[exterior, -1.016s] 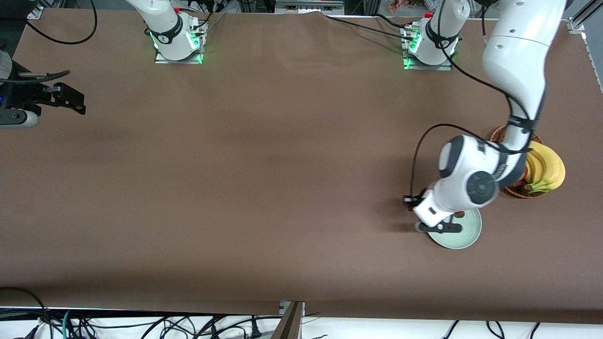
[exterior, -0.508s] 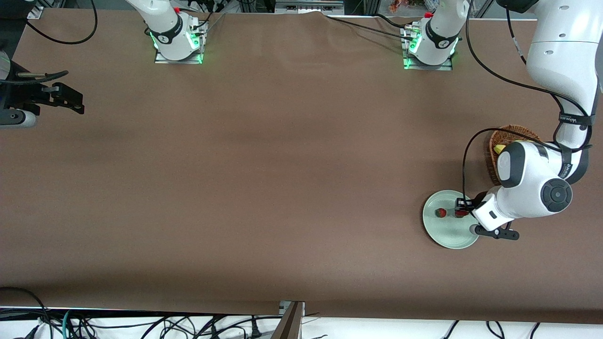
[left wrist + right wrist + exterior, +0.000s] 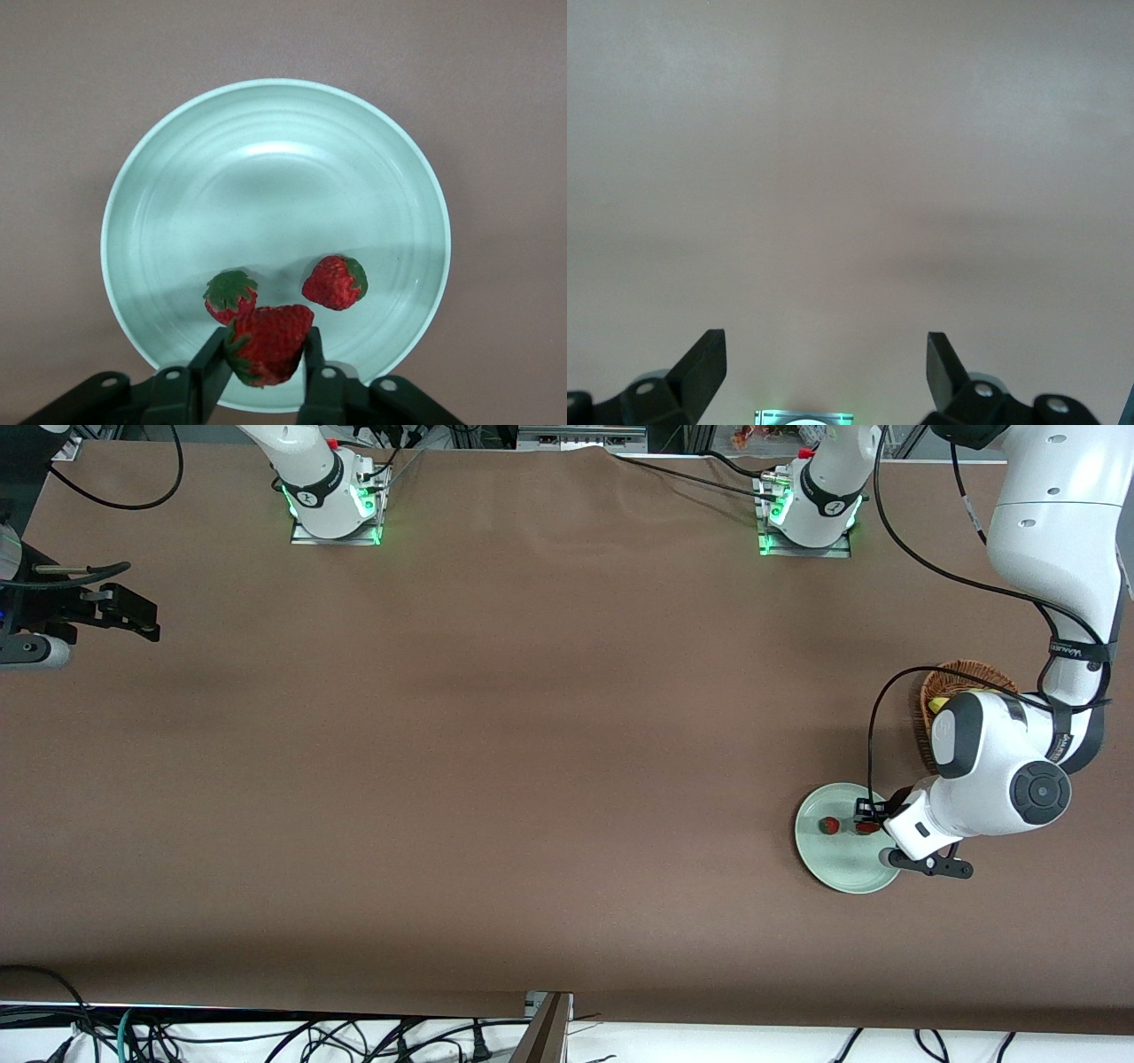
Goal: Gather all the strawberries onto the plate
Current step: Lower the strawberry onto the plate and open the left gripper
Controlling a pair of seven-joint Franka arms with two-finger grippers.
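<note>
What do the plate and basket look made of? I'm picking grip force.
The plate: glossy pale mint, with soft highlights and faint rings, likely glazed ceramic or hard plastic. The basket: brown woven strands, apparently wicker, matte.

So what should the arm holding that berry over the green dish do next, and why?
Probably open and let it drop. The left tool holds the third strawberry over the plate, where two strawberries already lie, so release should finish the job. The right tool waits open, away at its end of the table.
</note>
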